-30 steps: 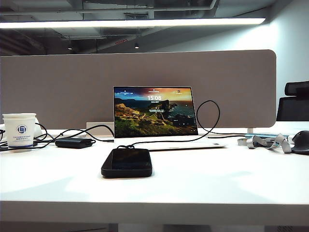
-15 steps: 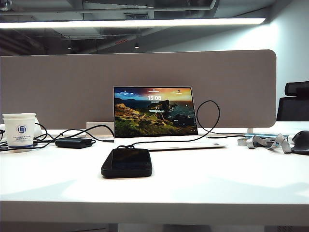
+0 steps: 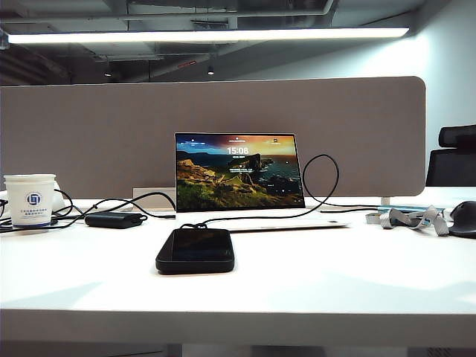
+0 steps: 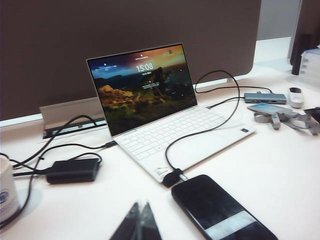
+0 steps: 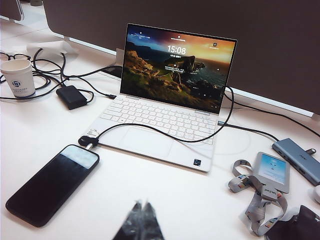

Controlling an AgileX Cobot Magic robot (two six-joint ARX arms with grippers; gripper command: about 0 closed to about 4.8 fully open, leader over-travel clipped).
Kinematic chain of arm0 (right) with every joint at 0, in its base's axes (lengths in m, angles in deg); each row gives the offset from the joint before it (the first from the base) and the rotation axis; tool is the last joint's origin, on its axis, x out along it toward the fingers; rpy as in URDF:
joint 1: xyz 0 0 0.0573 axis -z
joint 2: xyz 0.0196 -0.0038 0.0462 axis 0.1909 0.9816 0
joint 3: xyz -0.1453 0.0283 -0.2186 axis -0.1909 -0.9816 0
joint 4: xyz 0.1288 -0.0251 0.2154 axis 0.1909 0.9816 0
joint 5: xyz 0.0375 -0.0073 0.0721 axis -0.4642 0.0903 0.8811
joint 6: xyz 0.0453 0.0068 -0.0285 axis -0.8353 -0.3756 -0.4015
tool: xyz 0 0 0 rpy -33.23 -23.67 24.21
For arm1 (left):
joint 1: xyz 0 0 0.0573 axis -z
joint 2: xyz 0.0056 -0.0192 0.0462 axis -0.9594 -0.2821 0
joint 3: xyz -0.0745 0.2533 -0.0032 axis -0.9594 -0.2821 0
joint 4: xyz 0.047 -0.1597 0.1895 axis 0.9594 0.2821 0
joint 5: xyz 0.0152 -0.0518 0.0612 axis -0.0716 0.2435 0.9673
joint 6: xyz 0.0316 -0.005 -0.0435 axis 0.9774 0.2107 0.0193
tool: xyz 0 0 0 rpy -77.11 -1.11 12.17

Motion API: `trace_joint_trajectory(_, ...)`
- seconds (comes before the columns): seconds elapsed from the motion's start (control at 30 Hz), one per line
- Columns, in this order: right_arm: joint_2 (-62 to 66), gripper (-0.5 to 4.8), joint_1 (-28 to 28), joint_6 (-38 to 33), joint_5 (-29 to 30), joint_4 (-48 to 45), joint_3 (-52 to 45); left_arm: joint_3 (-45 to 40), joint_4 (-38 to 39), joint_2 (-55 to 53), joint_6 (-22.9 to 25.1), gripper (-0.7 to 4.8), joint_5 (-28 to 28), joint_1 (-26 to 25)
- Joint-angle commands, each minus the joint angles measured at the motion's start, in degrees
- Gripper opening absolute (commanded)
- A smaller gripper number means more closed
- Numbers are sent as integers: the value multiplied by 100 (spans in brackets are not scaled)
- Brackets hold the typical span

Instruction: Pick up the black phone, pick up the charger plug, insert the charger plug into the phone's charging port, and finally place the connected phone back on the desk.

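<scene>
Across the last second the exterior view shows no change in the task's things. The black phone [image 3: 195,251] lies flat on the worktop [image 3: 335,282] in the same spot, and the charger plug [image 3: 192,225] sits at its far end as before; only the soft shadows along the front of the worktop shift. Only a sliver of one arm appears in that view, at the upper left edge.

The left hand [image 4: 140,225] has its 2 fingers pressed together with nothing between them. The phone [image 4: 220,210] is close ahead of it, off toward the other arm's side, with the plug [image 4: 173,177] just beyond. The right hand [image 5: 140,220] is likewise shut and empty, and the phone [image 5: 52,182] lies ahead of it, off toward the left arm's side.

In both wrist views the plug [image 5: 88,141] meets the phone's end squarely, so it looks seated in the port. With the phone down, both hands empty and both clear of it, I judge the task to be at or very near its end.

The laptop [image 3: 238,171] behind the phone shows 15:08 on its lock screen. The paper cup [image 3: 30,199] carries a round blue emblem with small print beneath, too small to read. No brand on the phone is legible.
</scene>
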Motion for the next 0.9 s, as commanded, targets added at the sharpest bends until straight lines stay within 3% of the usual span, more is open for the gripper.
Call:
trace_joint_trajectory(0.03,-13,-1,0,15,2,-57,13,-205,-245,160,-2,-6,-98,7)
trace_joint_trajectory(0.33,-13,-1,0,15,2,-57,13,-339,192,1106,2,-6,372,-103)
trace_joint_trajectory(0.63,-13,-1,0,15,46,-20,13,-636,164,1519,-24,-7,-343,-1543)
trace_joint_trajectory(0.9,-4,-1,0,15,39,28,11,-1099,-66,1519,-160,-7,-378,-2400)
